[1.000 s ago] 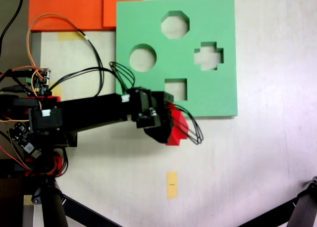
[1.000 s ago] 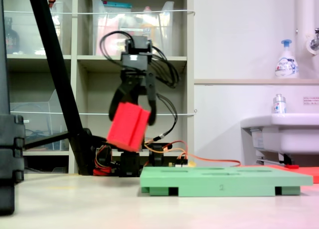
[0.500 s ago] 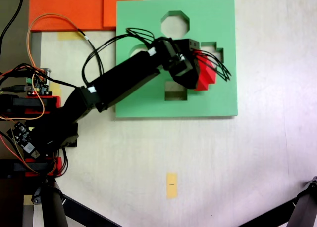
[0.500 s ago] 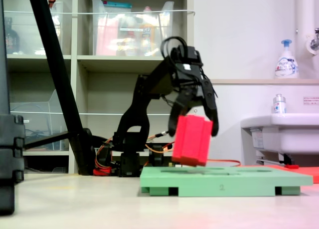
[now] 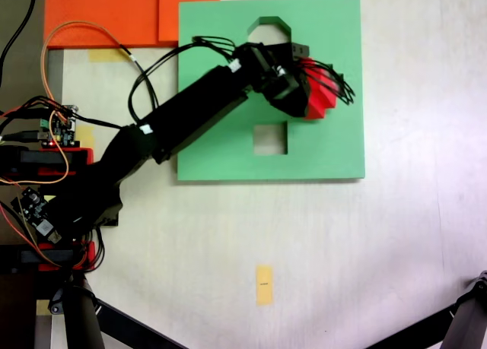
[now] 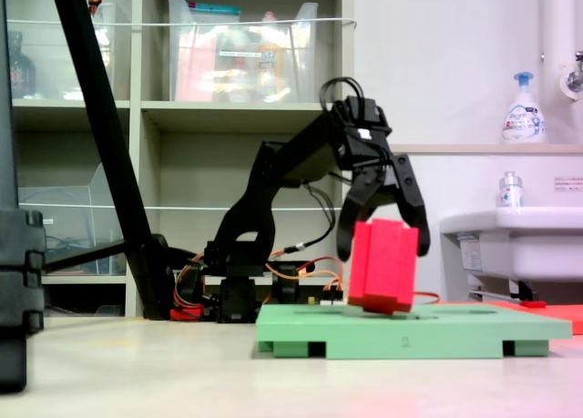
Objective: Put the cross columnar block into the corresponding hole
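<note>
Task well along, not done: gripper (image 6: 383, 219) clamps the cross columnar block (image 6: 383, 265), tilted, low over the green board (image 5: 335, 147) at about 2 o'clock of the board in the first exterior view, covering the corresponding hole so it's hidden; seating in the cutout is left, and I can't tell if the bottom edge touches the board. Pale desk (image 5: 396, 242) carries the board, orange foam sheets (image 5: 99, 14) at 11 o'clock, a yellow tape mark (image 5: 264, 284) at 6. Room in the second exterior view: shelving (image 6: 164, 117), white sink (image 6: 519, 236), soap bottle (image 6: 523, 110).
</note>
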Robot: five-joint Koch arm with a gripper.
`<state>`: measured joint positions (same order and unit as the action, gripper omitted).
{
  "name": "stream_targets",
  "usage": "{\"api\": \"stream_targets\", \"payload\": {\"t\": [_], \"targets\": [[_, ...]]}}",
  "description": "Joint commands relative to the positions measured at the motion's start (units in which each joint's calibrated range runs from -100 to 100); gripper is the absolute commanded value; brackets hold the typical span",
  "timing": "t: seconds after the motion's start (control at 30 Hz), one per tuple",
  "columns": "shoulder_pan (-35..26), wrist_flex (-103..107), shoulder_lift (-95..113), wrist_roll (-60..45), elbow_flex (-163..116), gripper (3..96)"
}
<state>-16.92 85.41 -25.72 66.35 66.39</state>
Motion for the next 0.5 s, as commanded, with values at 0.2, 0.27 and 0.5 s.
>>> {"api": "stream_targets", "payload": {"t": [0.2,0.27,0.5], "targets": [[-1.07,-11.61,-2.63,0.68,2.4,30.9],[-1.17,-11.61,-2.63,0.88,2.4,30.9],[-1.47,-12.38,-3.19,0.98,2.5,30.9]]}}
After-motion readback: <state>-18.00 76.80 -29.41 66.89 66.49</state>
